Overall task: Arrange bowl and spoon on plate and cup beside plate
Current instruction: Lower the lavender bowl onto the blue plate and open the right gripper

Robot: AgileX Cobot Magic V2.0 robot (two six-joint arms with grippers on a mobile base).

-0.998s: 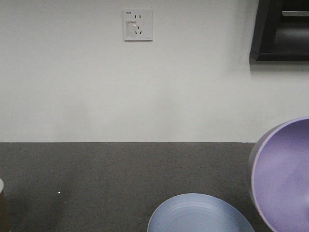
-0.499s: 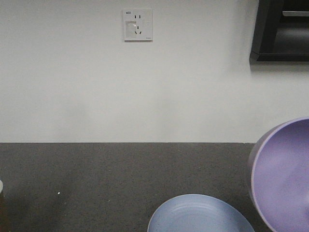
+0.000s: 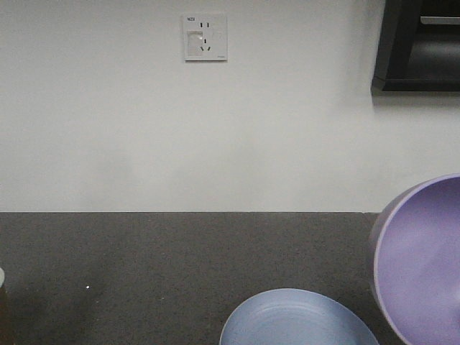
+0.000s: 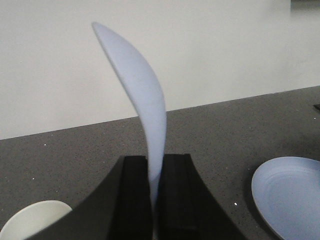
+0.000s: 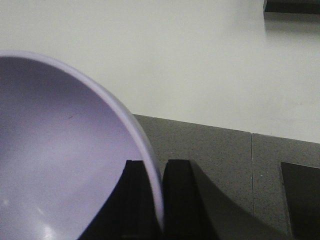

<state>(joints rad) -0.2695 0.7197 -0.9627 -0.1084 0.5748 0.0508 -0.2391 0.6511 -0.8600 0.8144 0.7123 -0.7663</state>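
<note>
**Tableware lot: two pieces in claws, two on surface**

- Spoon (image 4: 142, 90): pale blue-white, standing upright and seen edge-on. Its lower end is pinched between the two dark fingers of the left claw (image 4: 155, 200), which is clenched on it. It is lifted clear of the surface (image 3: 144, 259).
- Bowl (image 5: 60, 160): lavender and smooth, tipped on edge with its hollow towards the front camera, just right of the plate. The right claw (image 5: 152, 200) is clamped on its rim wall, one finger inside and one outside.
- Plate (image 3: 298, 320): pale blue with a shallow rim, lying flat on the dark speckled surface.
- Cup (image 4: 30, 220): only the off-white interior and rim show, at the lower left of the left wrist view, well apart from the plate.
- Backdrop: white wall (image 3: 108, 129), wall socket (image 3: 205, 37), dark cabinet (image 3: 420, 43) at upper right.
</note>
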